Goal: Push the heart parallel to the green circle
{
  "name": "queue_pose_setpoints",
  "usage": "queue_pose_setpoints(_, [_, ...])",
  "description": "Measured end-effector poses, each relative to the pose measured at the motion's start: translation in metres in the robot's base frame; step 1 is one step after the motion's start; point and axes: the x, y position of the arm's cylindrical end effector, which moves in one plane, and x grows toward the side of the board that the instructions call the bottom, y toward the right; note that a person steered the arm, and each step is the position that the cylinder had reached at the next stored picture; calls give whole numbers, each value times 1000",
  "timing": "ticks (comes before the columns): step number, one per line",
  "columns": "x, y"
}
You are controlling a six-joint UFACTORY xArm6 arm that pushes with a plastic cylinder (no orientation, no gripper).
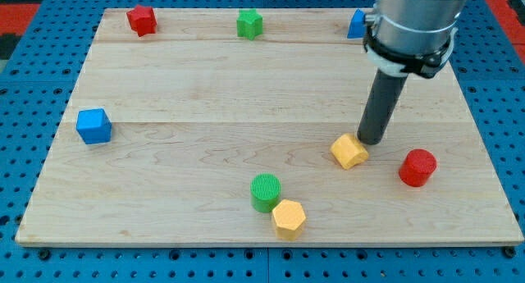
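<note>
A yellow heart block (349,152) lies right of the board's middle, toward the view's bottom. My tip (372,141) touches or nearly touches its upper right side. A green circle block (265,192) stands near the view's bottom centre, left of and lower than the heart. A yellow hexagon block (289,218) sits against the green circle's lower right.
A red circle block (417,167) stands right of the heart. A blue cube (93,125) is at the left. A red block (141,20), a green block (249,24) and a blue block (357,25), partly hidden by the arm, lie along the wooden board's (205,86) top edge.
</note>
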Motion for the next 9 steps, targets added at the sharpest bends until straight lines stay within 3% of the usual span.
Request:
queue_pose_setpoints(2, [19, -60])
queue_pose_setpoints(3, [41, -20])
queue_pose_setpoints(4, [56, -50])
queue_pose_setpoints(6, [-11, -197])
queue_pose_setpoints(7, [-34, -167])
queue_pose_setpoints(9, [-34, -292])
